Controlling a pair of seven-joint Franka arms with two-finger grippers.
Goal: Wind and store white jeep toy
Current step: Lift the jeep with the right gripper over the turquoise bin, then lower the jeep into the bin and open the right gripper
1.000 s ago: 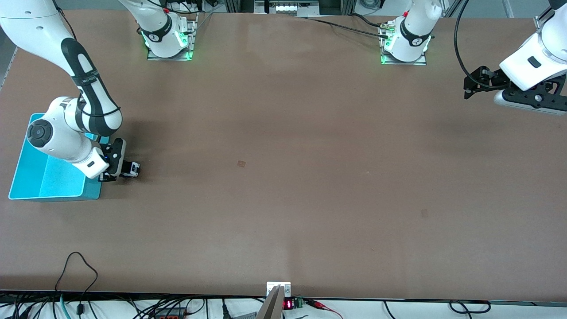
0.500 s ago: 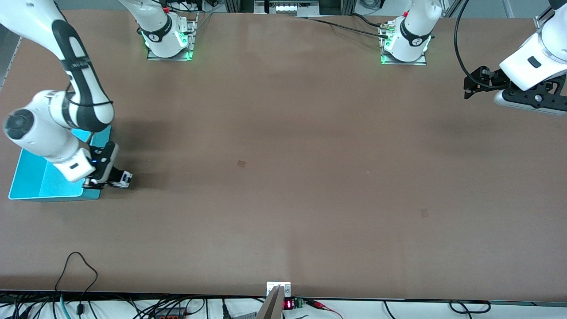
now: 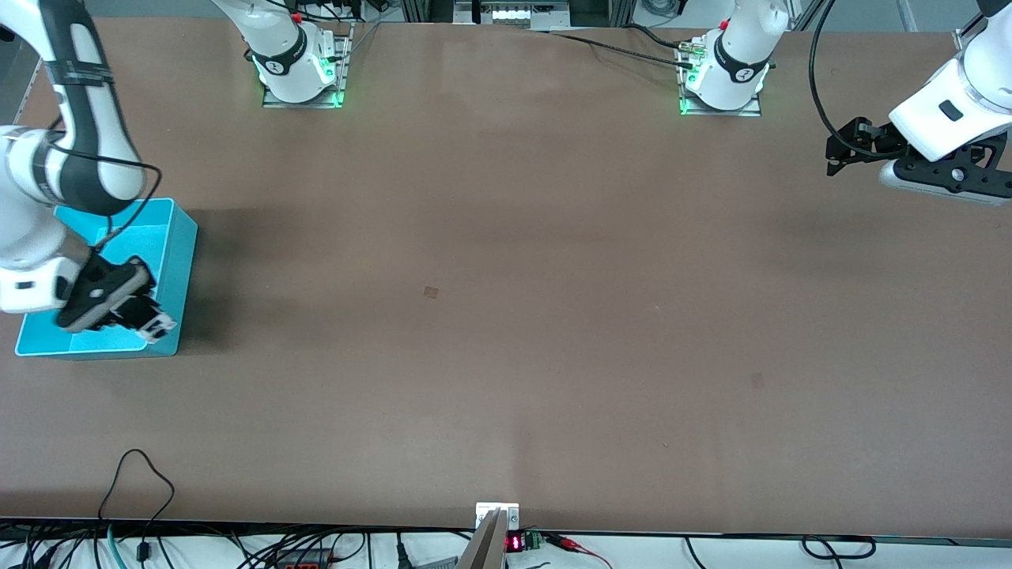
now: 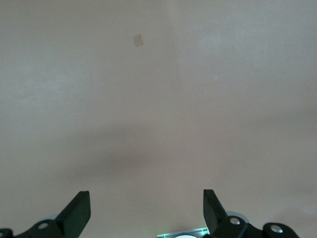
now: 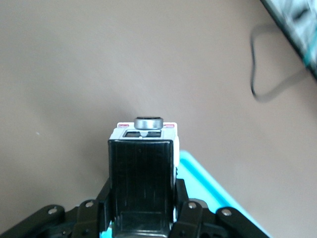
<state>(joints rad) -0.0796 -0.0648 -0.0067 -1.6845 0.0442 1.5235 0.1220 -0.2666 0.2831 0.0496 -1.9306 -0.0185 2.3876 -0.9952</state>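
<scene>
The white jeep toy [image 5: 142, 171], with its black ribbed roof and a grey spare wheel at its end, is clamped between the fingers of my right gripper [image 3: 146, 318]. In the front view the toy [image 3: 160, 324] hangs over the corner of the turquoise bin [image 3: 178, 229] nearest the front camera, at the right arm's end of the table. The bin's rim [image 5: 208, 183] shows just beneath the toy in the right wrist view. My left gripper [image 4: 146, 210] waits open and empty above bare table at the left arm's end [image 3: 842, 154].
The brown table [image 3: 506, 316] carries a small square mark [image 3: 431, 292] near its middle. A black cable loop [image 3: 138, 482] lies at the table edge closest to the front camera. Both arm bases [image 3: 300, 71] stand along the edge farthest from it.
My right arm has swung the toy from the table beside the bin to over the bin's corner. The left arm has stayed still.
</scene>
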